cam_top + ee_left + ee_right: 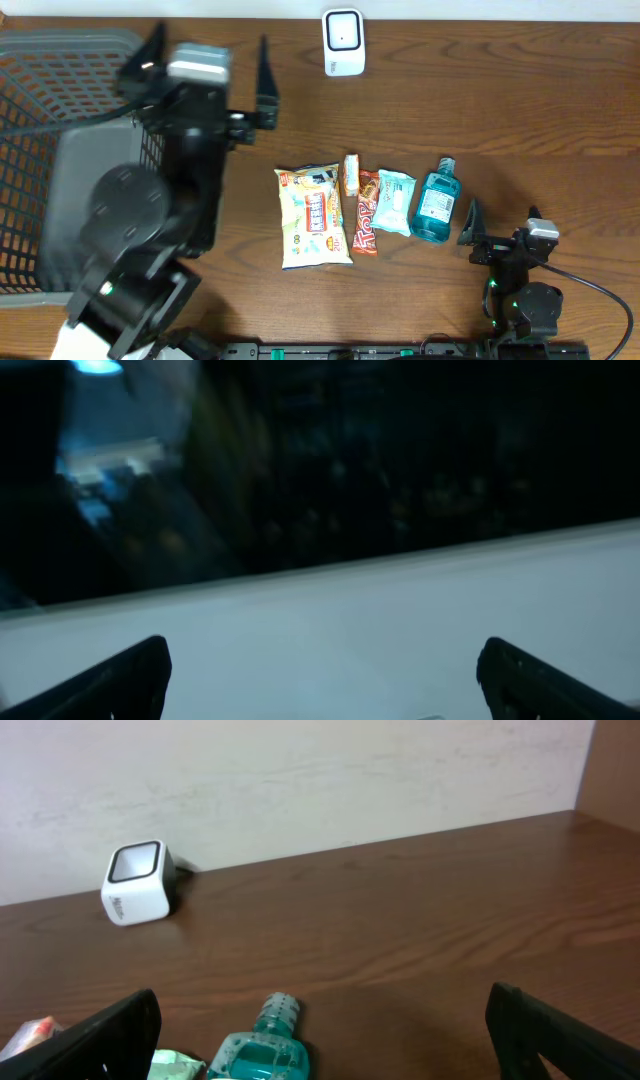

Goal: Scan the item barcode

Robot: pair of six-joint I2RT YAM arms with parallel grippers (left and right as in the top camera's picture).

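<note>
Hanging empty and fully spread: left end effector (212, 36) by basket (60, 48), right end effector (502, 214) by mouthwash (437, 205).

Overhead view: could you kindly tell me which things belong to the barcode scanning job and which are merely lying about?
Job: white scanner, snack bag, orange packet, candy bar, teal packet, mouthwash bottle.
Lying about: grey basket, probably; black cable.

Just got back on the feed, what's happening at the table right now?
Nothing is held right now. The left gripper is open, near the far corner of the basket. The right gripper is open too, close beside the mouthwash bottle. That bottle lies in a row with the snack packets on the table, and the scanner sits at the far edge.
</note>
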